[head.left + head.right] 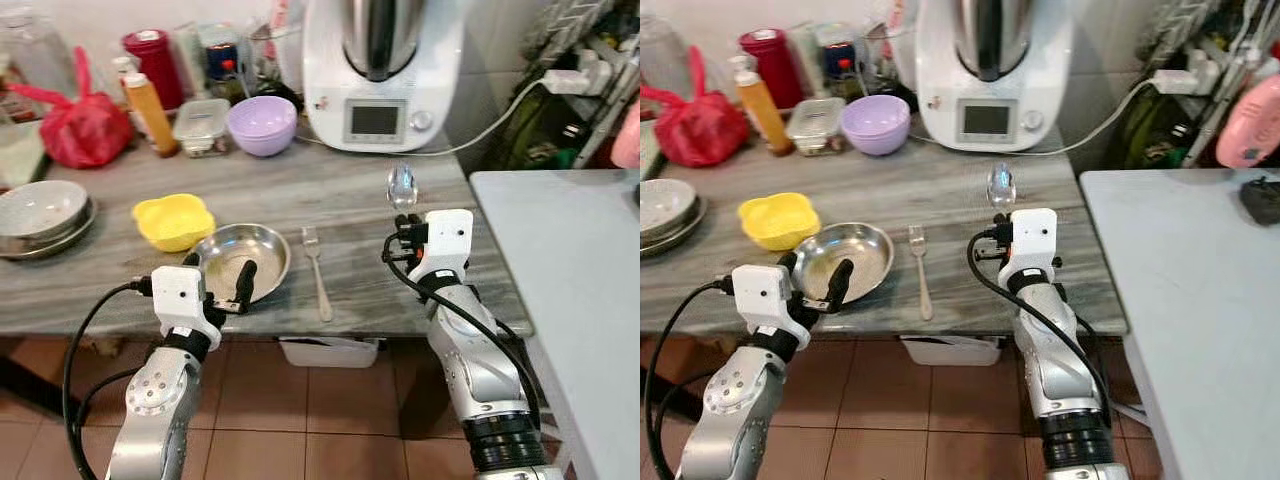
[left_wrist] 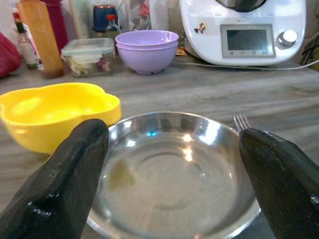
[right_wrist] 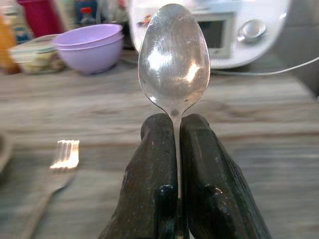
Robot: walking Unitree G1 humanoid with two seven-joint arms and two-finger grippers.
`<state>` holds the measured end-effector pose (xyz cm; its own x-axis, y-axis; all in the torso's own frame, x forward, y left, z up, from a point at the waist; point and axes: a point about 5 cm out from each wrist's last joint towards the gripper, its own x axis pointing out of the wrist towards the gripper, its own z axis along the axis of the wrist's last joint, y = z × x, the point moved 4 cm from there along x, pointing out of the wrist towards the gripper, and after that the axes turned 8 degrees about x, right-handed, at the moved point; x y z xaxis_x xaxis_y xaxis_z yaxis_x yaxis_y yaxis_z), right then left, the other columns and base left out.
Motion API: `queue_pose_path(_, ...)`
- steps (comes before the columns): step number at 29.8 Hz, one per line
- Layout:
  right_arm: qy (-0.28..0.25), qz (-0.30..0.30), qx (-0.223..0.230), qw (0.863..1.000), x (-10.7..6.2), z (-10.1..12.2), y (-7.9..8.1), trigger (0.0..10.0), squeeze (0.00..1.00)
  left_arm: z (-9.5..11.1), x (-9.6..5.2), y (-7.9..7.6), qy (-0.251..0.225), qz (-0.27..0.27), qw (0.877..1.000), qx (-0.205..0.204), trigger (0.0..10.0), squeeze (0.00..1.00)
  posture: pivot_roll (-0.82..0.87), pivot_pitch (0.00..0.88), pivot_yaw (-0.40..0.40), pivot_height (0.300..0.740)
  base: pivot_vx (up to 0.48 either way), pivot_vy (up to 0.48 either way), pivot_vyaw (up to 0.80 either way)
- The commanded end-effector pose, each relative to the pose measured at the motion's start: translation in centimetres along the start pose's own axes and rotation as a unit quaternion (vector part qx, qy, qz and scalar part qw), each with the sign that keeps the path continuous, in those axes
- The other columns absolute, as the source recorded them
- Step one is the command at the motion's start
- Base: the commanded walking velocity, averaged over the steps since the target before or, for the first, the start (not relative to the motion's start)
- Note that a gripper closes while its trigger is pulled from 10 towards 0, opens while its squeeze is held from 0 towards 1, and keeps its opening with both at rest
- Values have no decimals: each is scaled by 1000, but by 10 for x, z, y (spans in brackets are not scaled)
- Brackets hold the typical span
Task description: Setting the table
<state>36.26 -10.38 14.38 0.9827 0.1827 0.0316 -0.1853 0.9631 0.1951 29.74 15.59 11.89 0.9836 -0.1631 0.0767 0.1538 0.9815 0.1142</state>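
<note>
Meanwhile right tool (image 3: pixel 175 130) pinches spoon (image 3: pixel 174 57); left tool (image 2: pixel 174 164) gapes wide around steel plate (image 2: pixel 169 174); no legible writing.

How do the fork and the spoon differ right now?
The fork lies flat on the table, beside the steel plate; the spoon is held off the table, clamped between the right gripper's fingers. The fork touches no gripper, while the spoon is gripped by its handle with the bowl sticking out past the fingertips. The fork ends in tines, the spoon in a rounded bowl. Both look like plain silver metal.
</note>
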Motion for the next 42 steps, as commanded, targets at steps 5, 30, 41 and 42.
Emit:
queue_pose_path(5, 29, 14, 37, 999, -1, -10, 12, 10000, 0, 3, -13, -5, 7, -28, 999, 22, 10000, 0, -61, 107, 75, 740, 0, 0, 0)
queue_pose_path(30, 140, 41, 63, 987, -2, -63, 44, 10000, 0, -4, -27, -12, 39, -69, 996, 29, 10000, 0, -37, 118, 99, 740, 0, 0, 0)
queue_pose_path(41, 161, 12, 46, 986, 1, -72, 35, 10000, 0, -4, -23, -17, 39, -80, 996, 27, 10000, 0, -45, 112, 100, 740, 0, 0, 0)
queue_pose_path(42, 162, 12, 47, 986, 2, -73, 35, 10000, 0, -4, -24, -17, 39, -81, 996, 26, 10000, 0, -45, 112, 100, 740, 0, 0, 0)
